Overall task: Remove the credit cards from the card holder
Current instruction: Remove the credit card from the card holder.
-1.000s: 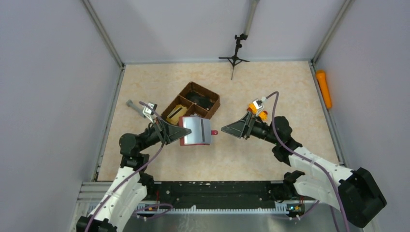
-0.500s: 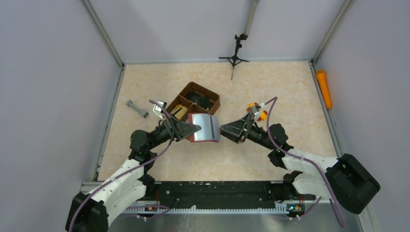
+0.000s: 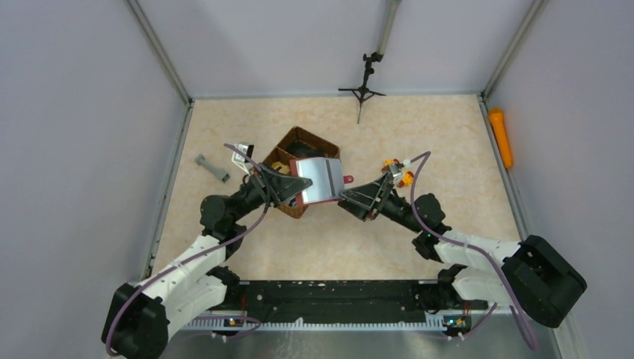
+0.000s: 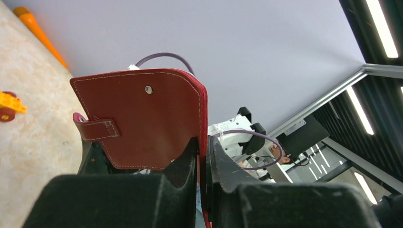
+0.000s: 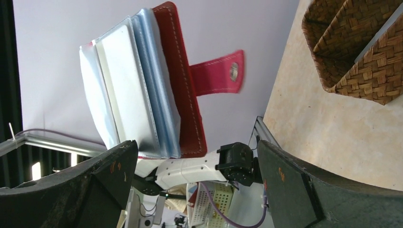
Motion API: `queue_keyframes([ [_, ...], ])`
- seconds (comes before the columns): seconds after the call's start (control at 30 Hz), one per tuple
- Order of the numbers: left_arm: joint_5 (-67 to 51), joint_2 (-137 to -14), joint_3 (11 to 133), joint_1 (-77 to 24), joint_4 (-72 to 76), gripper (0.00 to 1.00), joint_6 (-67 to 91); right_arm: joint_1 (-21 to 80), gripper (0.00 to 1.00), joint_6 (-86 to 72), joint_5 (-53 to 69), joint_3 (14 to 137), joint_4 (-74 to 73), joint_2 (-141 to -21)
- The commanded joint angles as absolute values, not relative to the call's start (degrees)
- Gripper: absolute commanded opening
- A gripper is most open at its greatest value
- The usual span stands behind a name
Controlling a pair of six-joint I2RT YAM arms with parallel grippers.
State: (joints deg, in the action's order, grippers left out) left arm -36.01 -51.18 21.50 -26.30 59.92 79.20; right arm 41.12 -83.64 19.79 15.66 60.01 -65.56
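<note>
Pinching the holder (image 4: 142,114) tight by one edge, the left hand (image 4: 203,154) holds it up over the basket (image 5: 361,61). The right hand (image 5: 195,147) is wide apart and has nothing, close by its open side. The cards (image 5: 119,90) sit inside. None is out yet, so all the pulling is left.

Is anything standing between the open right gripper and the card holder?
Nothing visible does. The left gripper holds the card holder up off the table, its open side facing the right gripper, with only free space between them.
</note>
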Motion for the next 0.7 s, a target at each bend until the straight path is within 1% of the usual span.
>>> queue_keyframes([
  [0.0, -35.1, -52.1, 24.7, -26.8, 66.7, 0.02, 78.5, 41.6, 0.98, -83.8, 18.5, 16.3, 62.6, -64.3],
  [0.3, -34.7, -55.0, 22.6, -27.2, 72.4, 0.02, 82.0, 41.7, 0.98, -88.9, 19.7, 18.0, 70.0, -66.9],
  [0.43, -34.6, -55.0, 22.0, -27.2, 72.6, 0.02, 82.2, 41.7, 0.98, -90.9, 20.2, 18.2, 74.6, -68.5],
  [0.5, -34.6, -54.8, 21.5, -27.2, 72.4, 0.02, 82.1, 41.6, 0.93, -91.4, 19.9, 17.9, 75.3, -68.5],
  [0.6, -34.8, -54.0, 20.5, -27.2, 72.0, 0.02, 81.9, 41.7, 0.78, -90.2, 19.2, 17.9, 73.2, -67.2],
  [0.67, -34.9, -53.1, 20.0, -27.2, 70.1, 0.02, 81.1, 41.7, 0.71, -89.2, 18.4, 17.8, 71.0, -65.7],
])
